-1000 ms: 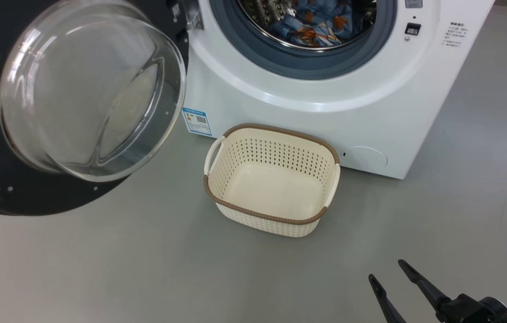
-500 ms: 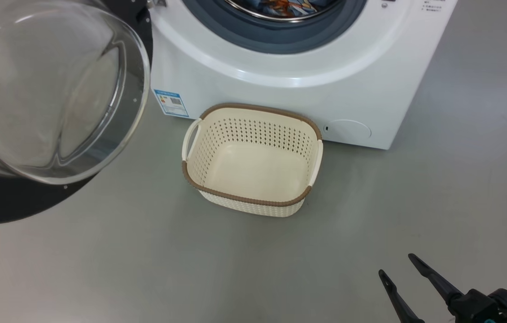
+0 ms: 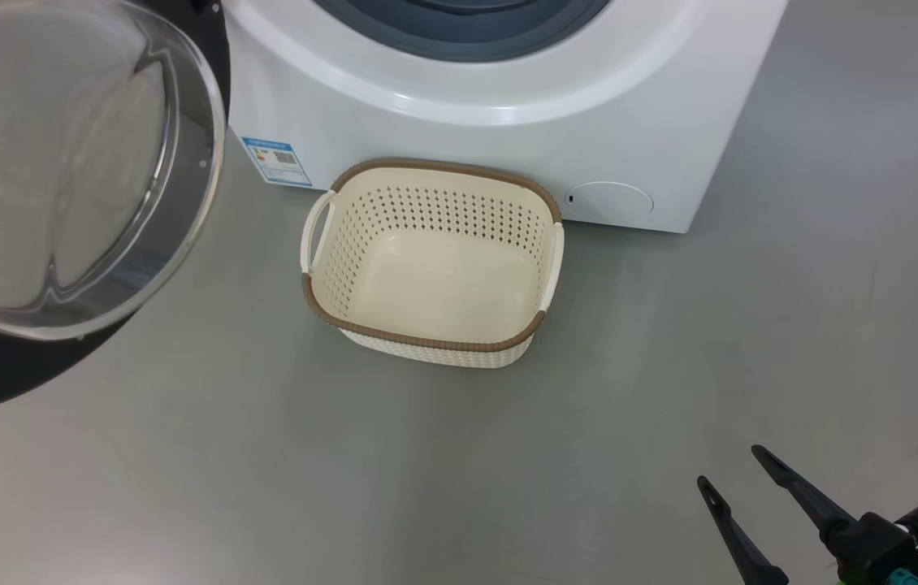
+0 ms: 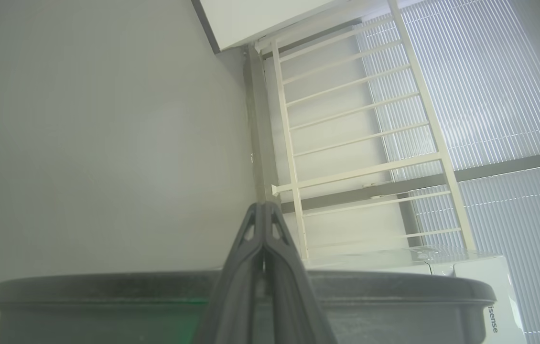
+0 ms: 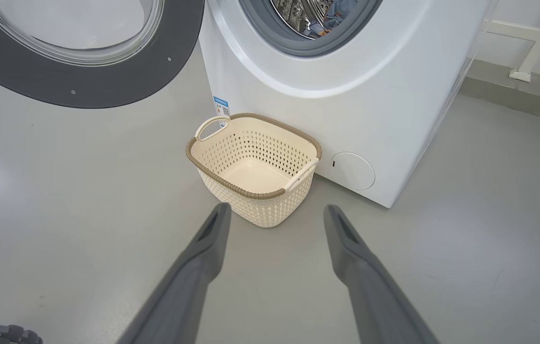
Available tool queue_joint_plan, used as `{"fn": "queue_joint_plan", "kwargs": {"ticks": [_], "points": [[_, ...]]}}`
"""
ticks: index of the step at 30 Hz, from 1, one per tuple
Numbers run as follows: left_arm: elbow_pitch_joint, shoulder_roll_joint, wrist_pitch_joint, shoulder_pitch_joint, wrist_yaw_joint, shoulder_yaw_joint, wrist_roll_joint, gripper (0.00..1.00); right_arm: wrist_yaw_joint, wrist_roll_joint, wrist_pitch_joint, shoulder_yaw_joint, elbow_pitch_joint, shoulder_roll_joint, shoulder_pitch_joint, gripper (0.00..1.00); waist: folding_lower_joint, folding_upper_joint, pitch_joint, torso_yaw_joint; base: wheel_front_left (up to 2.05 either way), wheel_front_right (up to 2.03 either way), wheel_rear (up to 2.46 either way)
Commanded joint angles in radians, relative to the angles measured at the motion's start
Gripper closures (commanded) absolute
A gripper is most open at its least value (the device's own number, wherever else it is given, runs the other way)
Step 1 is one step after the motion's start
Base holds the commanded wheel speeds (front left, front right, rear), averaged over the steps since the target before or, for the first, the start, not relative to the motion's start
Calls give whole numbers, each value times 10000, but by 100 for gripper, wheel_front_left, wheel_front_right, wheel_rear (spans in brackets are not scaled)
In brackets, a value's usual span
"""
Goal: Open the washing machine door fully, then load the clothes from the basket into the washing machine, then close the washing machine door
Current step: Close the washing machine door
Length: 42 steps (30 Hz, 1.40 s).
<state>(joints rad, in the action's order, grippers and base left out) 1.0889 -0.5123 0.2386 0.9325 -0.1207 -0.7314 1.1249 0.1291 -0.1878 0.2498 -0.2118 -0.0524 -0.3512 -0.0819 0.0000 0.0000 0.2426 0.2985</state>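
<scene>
Right wrist view: clothes [image 5: 332, 16] in washing machine [image 5: 346, 105]; right gripper [image 5: 275, 210] spread near basket [image 5: 260, 210]. Left wrist view: left gripper [image 4: 264, 210] pressed together

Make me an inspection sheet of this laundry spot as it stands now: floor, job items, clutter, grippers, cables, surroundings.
Surface: grey floor, smooth.
Job's things: washing machine door swung open; basket empty, on the floor just in front of the washing machine; clothes lie in the drum.
Clutter: nothing seen.
Grippers: left gripper shut, holding nothing; right gripper open, empty, over the floor.
Cables: nothing seen.
Surroundings: white railing, window blinds.
</scene>
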Motion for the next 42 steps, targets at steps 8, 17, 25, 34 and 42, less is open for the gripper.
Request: {"fn": "queue_joint_plan", "kwargs": {"ticks": [8,17,25,34,42], "points": [[-134,-911,658,-159,-96,72,113,100,16,-172,120,-56,341,-371,-80,0,0,0,84,-137,0,0,0],[-679,-371,3104,-267,-98,514,665,100,16,-122,120,56,412,-359,-81,0,0,0,246,116,0,0,0],[-1852,249,4555,-823,-99,903,1050,100,16,-136,120,-118,335,-203,187,0,0,0,315,368,0,0,0],[-3229,872,5531,-1468,56,1285,1144,100,16,-149,120,-277,68,399,581,0,0,0,7,589,0,0,0],[-4679,1446,6419,-1967,478,1979,935,100,16,-207,120,-383,-199,903,876,0,0,0,-437,521,0,0,0]]}}
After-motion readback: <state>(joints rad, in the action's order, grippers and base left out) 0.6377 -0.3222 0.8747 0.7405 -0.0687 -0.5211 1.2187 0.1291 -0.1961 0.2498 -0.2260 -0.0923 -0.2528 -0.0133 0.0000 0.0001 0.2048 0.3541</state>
